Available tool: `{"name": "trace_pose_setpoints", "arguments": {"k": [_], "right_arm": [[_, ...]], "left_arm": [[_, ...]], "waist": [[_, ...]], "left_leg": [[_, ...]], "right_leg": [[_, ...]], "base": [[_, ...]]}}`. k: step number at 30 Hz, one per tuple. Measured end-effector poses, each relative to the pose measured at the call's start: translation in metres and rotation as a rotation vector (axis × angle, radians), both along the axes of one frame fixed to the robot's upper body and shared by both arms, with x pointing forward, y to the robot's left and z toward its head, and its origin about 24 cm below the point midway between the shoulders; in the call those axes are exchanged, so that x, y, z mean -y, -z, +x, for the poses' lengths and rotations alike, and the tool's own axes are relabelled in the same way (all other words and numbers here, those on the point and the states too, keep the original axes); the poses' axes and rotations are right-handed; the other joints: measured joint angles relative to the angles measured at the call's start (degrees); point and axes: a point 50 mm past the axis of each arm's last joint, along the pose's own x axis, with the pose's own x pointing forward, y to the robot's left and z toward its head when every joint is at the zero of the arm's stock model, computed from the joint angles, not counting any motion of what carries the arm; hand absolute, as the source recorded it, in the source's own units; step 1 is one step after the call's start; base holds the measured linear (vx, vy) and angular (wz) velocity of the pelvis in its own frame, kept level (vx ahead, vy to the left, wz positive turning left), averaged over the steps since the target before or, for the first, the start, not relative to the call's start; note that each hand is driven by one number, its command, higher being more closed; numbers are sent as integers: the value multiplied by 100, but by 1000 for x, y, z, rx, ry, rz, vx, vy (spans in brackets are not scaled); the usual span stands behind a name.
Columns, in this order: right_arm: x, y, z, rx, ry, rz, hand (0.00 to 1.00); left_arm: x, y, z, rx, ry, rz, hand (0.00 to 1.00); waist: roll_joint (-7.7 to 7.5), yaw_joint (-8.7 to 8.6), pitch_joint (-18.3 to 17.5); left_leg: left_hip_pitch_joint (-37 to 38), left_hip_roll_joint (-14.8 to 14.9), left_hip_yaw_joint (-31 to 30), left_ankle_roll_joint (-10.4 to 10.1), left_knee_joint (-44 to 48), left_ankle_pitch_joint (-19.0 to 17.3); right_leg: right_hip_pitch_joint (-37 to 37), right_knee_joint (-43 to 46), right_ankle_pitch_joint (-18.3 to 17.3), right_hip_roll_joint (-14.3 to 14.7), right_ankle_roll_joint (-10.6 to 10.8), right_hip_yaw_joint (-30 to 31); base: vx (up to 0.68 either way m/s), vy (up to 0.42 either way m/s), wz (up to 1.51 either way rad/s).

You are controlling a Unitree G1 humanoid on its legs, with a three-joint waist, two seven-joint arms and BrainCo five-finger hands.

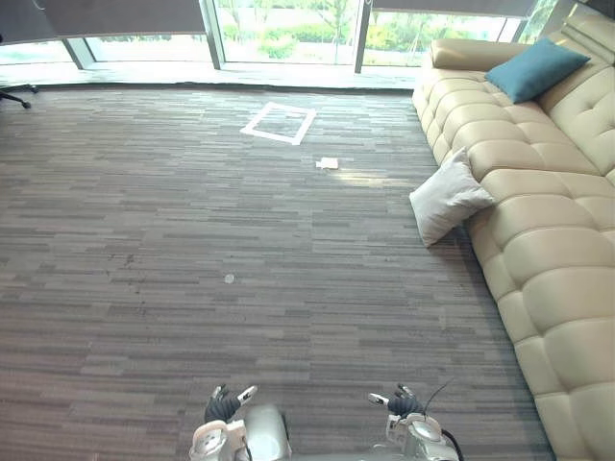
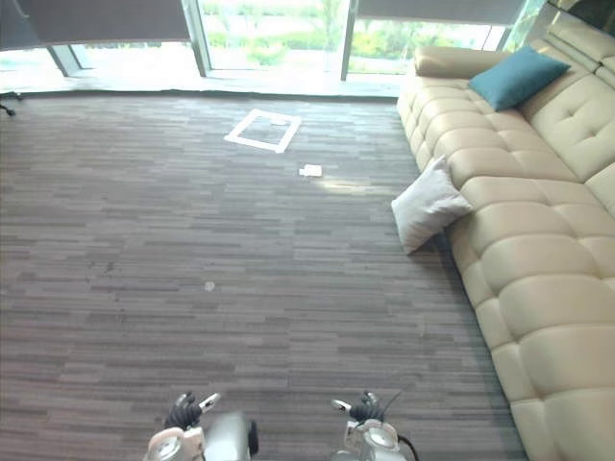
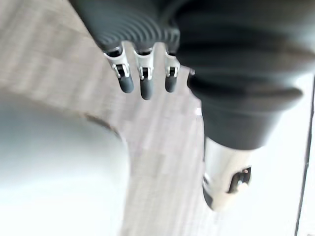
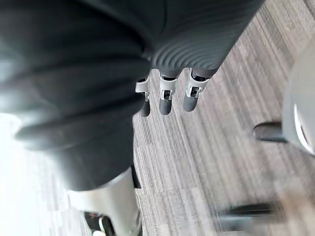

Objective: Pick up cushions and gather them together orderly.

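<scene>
I'm in a lounge-type room, maybe an office lobby. Long cream sofa (image 1: 548, 240), grey striped carpet (image 1: 192, 240) beside it, floor-length windows (image 1: 279, 29) past its far end.

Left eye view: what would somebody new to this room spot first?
The big cream tufted leather sofa along the right side, with a teal square fabric cushion on its far end. Next, the pale grey fabric cushion on the carpet, leaning against the sofa's front, and a white tape square near the windows.
</scene>
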Motion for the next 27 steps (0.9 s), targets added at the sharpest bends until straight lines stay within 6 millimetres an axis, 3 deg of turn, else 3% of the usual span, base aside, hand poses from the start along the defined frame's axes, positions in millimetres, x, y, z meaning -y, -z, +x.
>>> {"name": "trace_pose_setpoints", "arguments": {"k": [1, 2, 3, 5, 7, 8, 9, 11, 13, 14, 15, 16, 17, 19, 20, 21, 22, 23, 24, 25, 26, 27], "right_arm": [[-2, 1, 0, -7, -2, 4, 0], [-12, 2, 0, -14, -7, 28, 0], [-16, 2, 0, -11, -12, 34, 0], [-20, 2, 0, -13, -30, 41, 0], [-16, 2, -3, -12, -30, 34, 0], [-14, 0, -2, 8, -25, 26, 0], [-12, -2, 1, 37, -22, 17, 0], [-11, -5, 5, 66, -22, 12, 0], [-5, -11, 14, 119, 0, 2, 0], [-3, -12, 15, 122, 8, 0, 0], [4, -12, 14, 119, 15, -11, 0], [6, -12, 14, 118, 16, -15, 0], [7, -12, 15, 121, 16, -15, 0], [8, -13, 16, 128, 14, -18, 0], [7, -11, 12, 114, 14, -16, 0], [8, -11, 11, 111, 11, -20, 0], [16, -12, 12, 112, 10, -40, 0], [23, -15, 15, 125, 9, -57, 0], [23, -17, 17, 134, 3, -61, 0], [20, -17, 19, 139, -10, -56, 0], [13, -16, 20, 135, -11, -37, 0], [4, -13, 18, 115, 2, -1, 0]], "left_arm": [[-3, 1, -2, -8, -9, 3, 0], [-14, -1, -3, -13, -18, 31, 0], [-17, -1, -4, -14, -31, 35, 0], [-20, 1, -7, -36, -36, 39, 0], [-24, 4, -12, -77, -36, 48, 0], [-24, 6, -16, -97, -38, 49, 0], [-22, 7, -17, -108, -30, 48, 0], [-21, 8, -18, -112, -18, 48, 0], [-21, 9, -19, -126, 3, 51, 0], [-21, 10, -20, -133, 7, 53, 0], [-21, 11, -21, -150, 34, 63, 0], [-20, 11, -22, -157, 52, 67, 0], [-20, 12, -23, -160, 65, 71, 0], [-19, 13, -27, -171, 89, 65, 0], [-21, 13, -29, -172, 92, 71, 0], [-17, 13, -27, -176, 115, 70, 0], [-6, 16, -29, -185, 121, 43, 0], [4, 18, -29, -180, 112, 11, 0], [5, 18, -30, -178, 96, 1, 0], [7, 19, -34, -188, 78, -11, 0], [5, 18, -31, -182, 73, -7, 0], [-4, 15, -26, -163, 68, 17, 0]], "waist": [[-4, 28, -23], [-306, 33, -78], [-442, 46, -112], [-512, 155, -100], [-577, 132, -10], [-565, 67, -4], [-491, -50, -3], [-453, -144, -8], [-453, -251, 10], [-454, -286, 18], [-459, -336, 24], [-457, -381, 24], [-454, -428, 22], [-451, -497, 6], [-524, -509, -53], [-415, -555, -114], [-168, -569, -263], [160, -559, -274], [287, -550, -252], [401, -523, -225], [353, -491, -164], [163, -456, -40]], "left_leg": [[3, -94, -16, 53, 164, 300], [-39, -245, 137, 175, 383, 54], [-46, -245, 359, 360, 551, -227], [213, -327, 525, 452, 644, -577], [981, -551, 677, 481, 471, -942], [1424, -655, 693, 509, 330, -1090], [2107, -733, 675, 536, -47, -1234], [2574, -741, 627, 551, -410, -1346], [3183, -734, 564, 452, -930, -1428], [3302, -718, 565, 431, -1015, -1438], [3777, -720, 533, 416, -1335, -1483], [4051, -734, 508, 348, -1549, -1531], [4217, -743, 485, 316, -1661, -1567], [4651, -756, 286, 118, -1791, -1746], [4734, -798, 64, 8, -1544, -1809], [4641, -673, -147, -21, -1045, -1826], [4276, -400, -303, -93, -71, -1771], [3632, -131, -485, -252, 1470, -1258], [3331, -29, -534, -337, 2144, -759], [2904, 248, -455, -393, 3106, -578], [2567, 498, -225, -346, 3755, -699], [2277, 612, -71, -254, 4052, -919]], "right_leg": [[108, 40, -74, -84, -21, 138], [37, 233, -69, -348, -121, 308], [-275, 829, 126, -520, 42, 557], [-710, 1964, 491, -705, 314, 902], [-1529, 4244, 1343, -950, 566, 1218], [-1835, 5086, 1405, -1000, 569, 1116], [-2270, 5726, 1238, -997, 441, 732], [-2724, 5697, 978, -974, 294, 136], [-3585, 4677, 625, -773, 175, -748], [-3659, 4287, 634, -706, 177, -919], [-3808, 2889, 849, -462, 91, -1341], [-3854, 2103, 1102, -311, 76, -1460], [-3871, 1735, 1226, -225, 57, -1506], [-4016, 1526, 1329, -81, -363, -1464], [-4007, 1614, 1495, -62, -844, -1313], [-3987, 1855, 1886, -35, -1046, -1273], [-3879, 2021, 1600, 93, -1032, -1414], [-3648, 1987, 1271, 386, -1030, -1457], [-3495, 1935, 1153, 530, -1032, -1422], [-3237, 1825, 1015, 731, -1087, -1305], [-2844, 1694, 889, 854, -1107, -1156], [-2254, 1417, 834, 874, -1103, -958]], "base": [[680, 331, -56], [668, 334, -36], [654, 331, -36], [554, 322, -43], [553, 325, -27], [731, 360, 2], [614, 268, 12], [433, 146, 10], [499, 104, 6], [684, 81, 24], [753, 54, 31], [794, 35, 36], [576, 2, 44], [732, -65, 58], [954, -138, 70], [986, -167, 69], [972, -160, 45], [860, -138, 9], [813, -94, -31], [627, -59, -56], [905, -95, -58], [725, -104, -38]]}}
